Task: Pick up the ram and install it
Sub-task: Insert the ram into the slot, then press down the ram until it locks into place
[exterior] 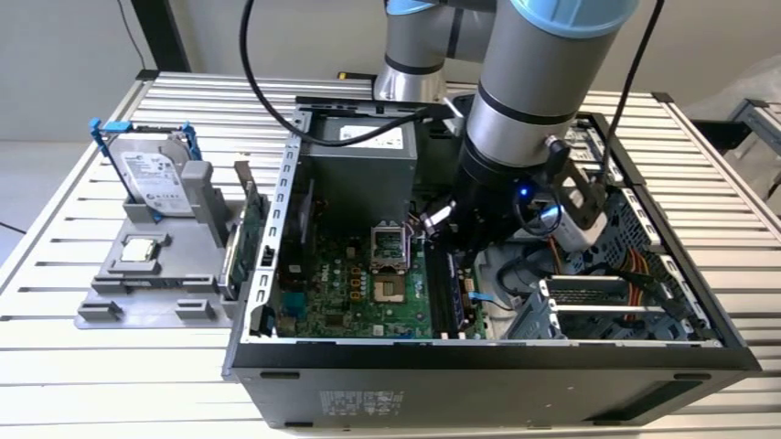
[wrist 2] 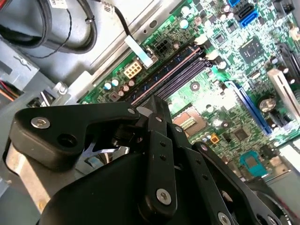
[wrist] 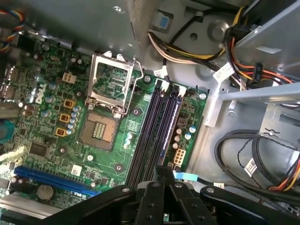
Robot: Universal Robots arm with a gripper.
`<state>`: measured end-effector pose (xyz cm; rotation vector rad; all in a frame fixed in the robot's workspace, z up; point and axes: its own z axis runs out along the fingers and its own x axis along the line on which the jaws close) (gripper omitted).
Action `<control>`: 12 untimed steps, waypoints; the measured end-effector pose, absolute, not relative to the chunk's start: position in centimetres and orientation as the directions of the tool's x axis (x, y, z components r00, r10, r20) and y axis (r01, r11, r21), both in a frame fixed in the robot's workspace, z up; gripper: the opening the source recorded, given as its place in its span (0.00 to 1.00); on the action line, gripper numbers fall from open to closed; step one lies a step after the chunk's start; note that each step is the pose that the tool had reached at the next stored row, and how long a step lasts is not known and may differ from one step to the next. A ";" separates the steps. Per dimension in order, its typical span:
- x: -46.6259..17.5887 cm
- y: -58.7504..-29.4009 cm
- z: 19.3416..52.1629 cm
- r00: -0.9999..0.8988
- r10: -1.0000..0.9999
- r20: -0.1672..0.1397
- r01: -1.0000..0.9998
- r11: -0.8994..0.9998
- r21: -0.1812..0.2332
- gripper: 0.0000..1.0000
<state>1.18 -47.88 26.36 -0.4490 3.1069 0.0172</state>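
Note:
My gripper (wrist: 164, 172) is inside the open computer case (exterior: 488, 352), low over the motherboard (wrist: 112, 140). Its black fingers (wrist 2: 157, 140) are drawn together, and there is nothing between the tips. The tips hang just short of the near end of the long black memory slots (wrist: 157, 126), which stand, one with a ram stick in it, beside the open processor socket (wrist: 98, 129). In the exterior view the arm's wrist (exterior: 513, 197) covers the gripper above those slots (exterior: 445, 288).
Cable bundles (wrist: 262, 159) and a drive cage (exterior: 610, 306) crowd the case on the exterior view's right. A blue expansion slot (wrist: 51, 178) crosses the board. Outside the case, a grey rack (exterior: 153, 283) holds a hard drive (exterior: 159, 178) and a green card (exterior: 251, 233).

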 end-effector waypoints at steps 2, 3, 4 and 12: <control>1.2 -47.9 26.4 -0.953 -0.303 -0.004 -0.303 0.953 0.010 0.00; 1.2 -47.9 26.4 -0.950 -0.312 -0.004 -0.312 0.950 0.010 0.00; 1.2 -47.9 26.4 -0.947 -0.322 -0.004 -0.322 0.947 0.010 0.00; 1.2 -47.9 26.4 -0.919 -0.393 -0.004 -0.394 0.919 0.010 0.00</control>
